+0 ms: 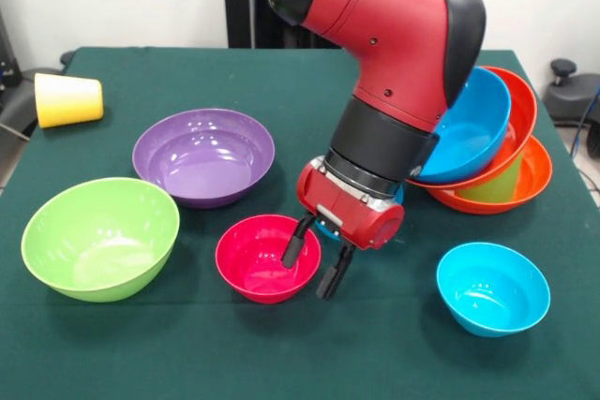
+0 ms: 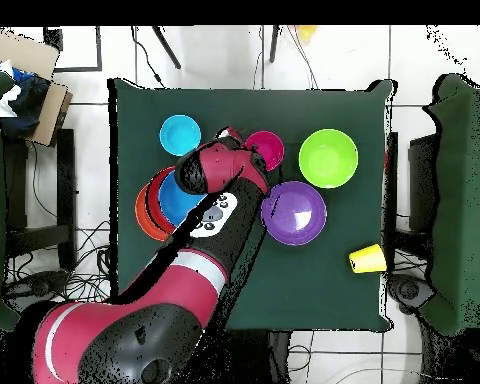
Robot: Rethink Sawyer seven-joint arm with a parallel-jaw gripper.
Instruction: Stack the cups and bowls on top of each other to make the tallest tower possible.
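Claw (image 1: 318,262) hovering, fingers apart, straddling pink bowl (image 1: 261,256) rim. Grasp step beginning; next calling for closing on rim, lifting toward tower (image 1: 487,142).

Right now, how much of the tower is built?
Partly. A leaning tower already holds glossy orange plastic bowls, a green cup and a blue bowl. The open end effector straddles the rim of the small pink-red plastic bowl, not lifted yet. Left loose: the purple bowl, lime green bowl, small cyan bowl and the yellow cup lying on its side.
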